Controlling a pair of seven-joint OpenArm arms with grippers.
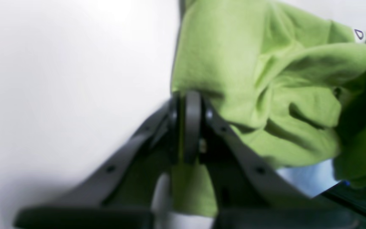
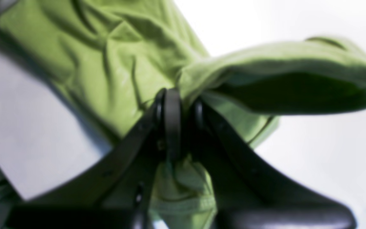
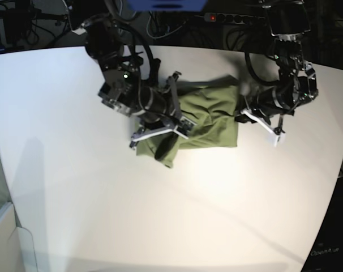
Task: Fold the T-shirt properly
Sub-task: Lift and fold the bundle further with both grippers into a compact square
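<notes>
Left wrist: left gripper [image 1: 187, 105] clenching edge of wrinkly olive-green cotton T-shirt [image 1: 265, 92].
Right wrist: right gripper [image 2: 178, 105] pinching bunched cloth.
Base: both arms reaching inward, shirt slack and wrinkled, mostly on white table [image 3: 160, 215].

Setting: robotics lab. Indicated by a bare white table [image 3: 160, 226], two mounted robot arms [image 3: 118, 73], tangled black cables [image 3: 24, 22] and a power strip [image 3: 239, 18] along the dark rear edge.
</notes>
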